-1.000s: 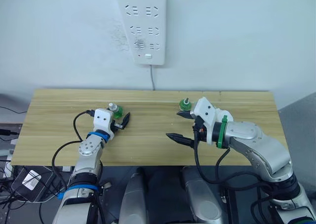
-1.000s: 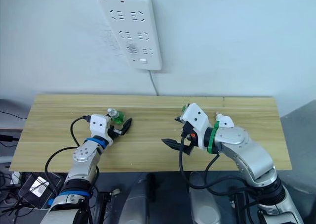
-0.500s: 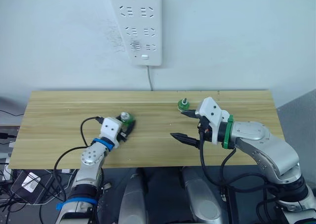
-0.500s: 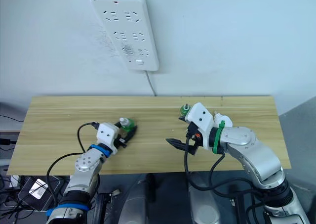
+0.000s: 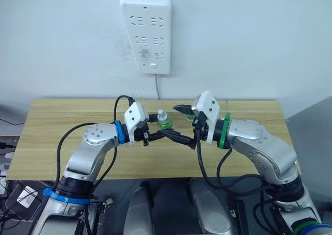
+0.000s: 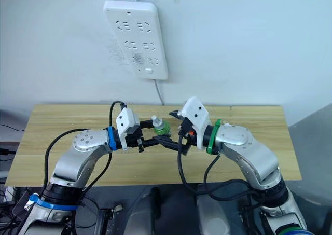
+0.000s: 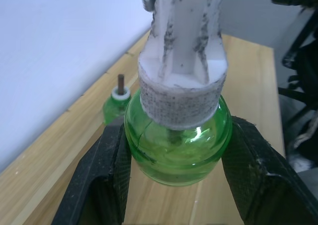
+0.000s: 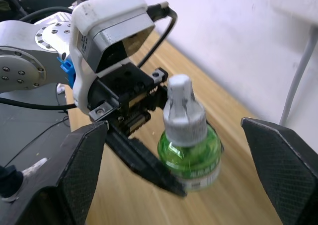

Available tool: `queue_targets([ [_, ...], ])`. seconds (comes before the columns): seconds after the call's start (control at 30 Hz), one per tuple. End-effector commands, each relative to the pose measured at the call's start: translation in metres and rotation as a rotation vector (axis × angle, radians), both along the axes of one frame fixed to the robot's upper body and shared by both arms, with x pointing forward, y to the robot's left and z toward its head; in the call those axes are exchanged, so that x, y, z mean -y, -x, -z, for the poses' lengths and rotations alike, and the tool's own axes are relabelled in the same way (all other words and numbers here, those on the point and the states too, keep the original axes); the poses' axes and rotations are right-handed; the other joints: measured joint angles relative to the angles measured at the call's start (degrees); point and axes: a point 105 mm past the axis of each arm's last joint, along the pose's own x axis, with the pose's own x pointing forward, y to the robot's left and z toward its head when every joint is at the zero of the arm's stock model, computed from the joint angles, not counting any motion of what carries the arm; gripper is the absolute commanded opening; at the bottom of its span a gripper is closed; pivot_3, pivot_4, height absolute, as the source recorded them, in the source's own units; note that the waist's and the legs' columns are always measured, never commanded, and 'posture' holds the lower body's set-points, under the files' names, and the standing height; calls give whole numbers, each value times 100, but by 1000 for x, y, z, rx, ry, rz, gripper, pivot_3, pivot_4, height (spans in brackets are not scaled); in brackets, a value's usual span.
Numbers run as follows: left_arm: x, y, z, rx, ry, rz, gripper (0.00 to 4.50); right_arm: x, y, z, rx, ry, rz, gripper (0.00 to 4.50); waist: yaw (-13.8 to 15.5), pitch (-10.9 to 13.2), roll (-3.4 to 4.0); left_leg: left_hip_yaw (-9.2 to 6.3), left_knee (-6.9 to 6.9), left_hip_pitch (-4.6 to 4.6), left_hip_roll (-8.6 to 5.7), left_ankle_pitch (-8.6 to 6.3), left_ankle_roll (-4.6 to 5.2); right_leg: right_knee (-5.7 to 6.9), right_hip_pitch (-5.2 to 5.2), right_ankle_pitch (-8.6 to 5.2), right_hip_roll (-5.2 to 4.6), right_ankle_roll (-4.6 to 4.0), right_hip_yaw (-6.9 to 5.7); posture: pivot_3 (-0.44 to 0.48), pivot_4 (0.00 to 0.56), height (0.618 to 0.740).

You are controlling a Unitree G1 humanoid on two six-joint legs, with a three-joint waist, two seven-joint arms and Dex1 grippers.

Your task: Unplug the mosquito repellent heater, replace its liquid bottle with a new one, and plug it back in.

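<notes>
My left gripper [image 5: 162, 129] is shut on a green liquid bottle [image 5: 164, 122] with a white cap and holds it upright above the middle of the table. In the left wrist view the black fingers [image 7: 102, 178] clamp the bottle's round glass body [image 7: 176, 140]. My right gripper [image 5: 173, 122] stands open just right of the bottle, one fingertip above and one below, not touching it. A second green bottle [image 7: 118, 103] with a bare wick stands near the table's back edge. The mosquito repellent heater is out of view.
A long white power strip [image 5: 146, 32] hangs on the wall above the wooden table [image 5: 62, 121], its sockets free, and its cable [image 5: 157, 87] drops behind the table. The table has bare wood to the left and right of the arms.
My left gripper has lifted the capped bottle and carried it right to the table's middle. My right gripper has risen a little. The camera has shifted too.
</notes>
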Motion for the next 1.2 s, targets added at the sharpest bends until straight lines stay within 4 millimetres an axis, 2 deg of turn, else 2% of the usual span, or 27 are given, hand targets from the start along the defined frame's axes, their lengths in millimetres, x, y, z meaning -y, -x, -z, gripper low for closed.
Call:
queue_targets([
  [0.03,9,6,-8,4,3,84,2238,-7,-3,-4,59,-23,14,4500,-27,-64,-3,-5,0,-2,0,0,0,0,0,0,0,0,-7,-234,217,733],
  [0.27,10,4,-13,12,-18,125,2238,-13,-9,0,73,-26,22,4500,-54,-231,-1,-73,9,-34,-2,16,-19,5,-1,10,-2,-18,-72,-231,194,733],
  [0.3,10,4,-14,17,-25,132,2238,-14,-9,0,74,-27,20,4324,-55,-253,1,-77,9,-34,-2,16,-17,6,0,12,-1,-22,-76,-228,190,733],
  [0.37,9,4,-17,19,-28,138,2238,-15,-9,0,84,-29,13,3866,-60,-286,1,-82,9,-34,-2,20,-14,9,1,16,0,-28,-81,-227,189,733],
  [0.6,7,8,-18,14,-53,161,2238,-19,-6,2,101,-22,-24,1243,-63,-366,4,-97,16,-32,-1,31,-11,20,8,23,2,-38,-95,-214,184,733],
  [0.63,6,11,-17,15,-73,177,2238,-19,-5,5,103,-11,-47,1085,-63,-372,5,-98,16,-30,-1,32,-11,23,9,23,2,-38,-95,-209,180,733],
  [0.77,2,17,-18,21,-108,233,2238,-18,1,14,99,33,-229,1099,-63,-404,12,-103,25,-27,-3,32,-11,47,10,23,3,-39,-97,-191,161,733],
  [0.9,0,25,-19,65,-189,337,2238,-18,-7,11,122,75,-439,1099,-80,-408,12,-106,58,-17,-2,34,-10,75,25,23,7,-39,-100,-177,179,733],
  [0.97,-3,29,-18,78,-226,377,2238,-17,-10,10,148,135,-540,1099,-102,-408,12,-108,85,-13,0,33,-10,95,31,23,14,-38,-98,-167,164,733],
  [1.07,-4,28,-23,85,-224,382,2238,-15,-3,8,124,165,-618,1099,-97,-418,12,-117,89,46,0,35,-6,92,97,22,17,-38,-102,-161,159,733],
  [1.2,-4,28,-25,83,-215,373,2238,-8,2,5,68,136,-626,1099,-64,-425,11,-129,102,41,-1,36,-6,94,102,22,18,-38,-107,-169,171,733],
])
